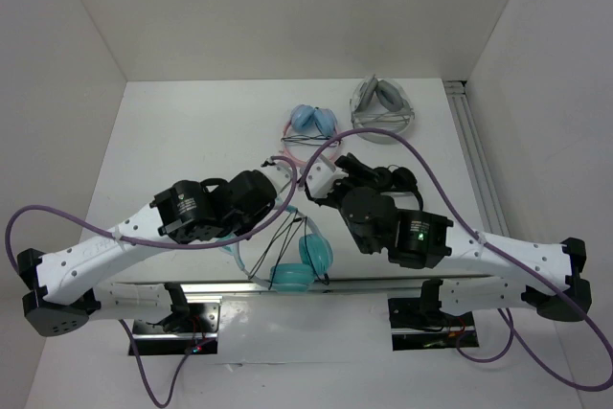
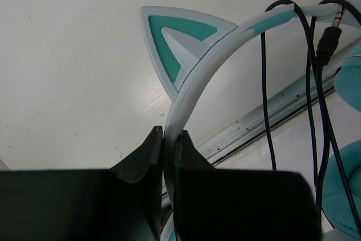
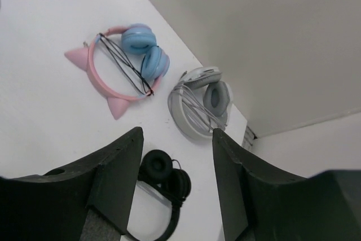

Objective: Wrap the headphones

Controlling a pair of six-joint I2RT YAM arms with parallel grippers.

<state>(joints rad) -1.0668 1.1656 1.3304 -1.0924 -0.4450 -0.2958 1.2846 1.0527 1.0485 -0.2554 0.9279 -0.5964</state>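
Left gripper [image 2: 168, 139] clamping tight on the pale headband of the headphones [image 2: 194, 86] — teal cups sitting by the table's [image 3: 45, 111] near edge, black cable [image 2: 264, 83] dangling loose, right gripper [image 3: 177, 136] hovering wide open, holding nothing — pink headphones [image 3: 121, 77] lying well apart.

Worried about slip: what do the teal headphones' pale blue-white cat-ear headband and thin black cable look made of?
The pale blue-white headband looks like smooth matte hard plastic: crisp moulded edges. The thin black cable seems rubbery-sheathed, hanging in loose curves; plug tip shiny metal.
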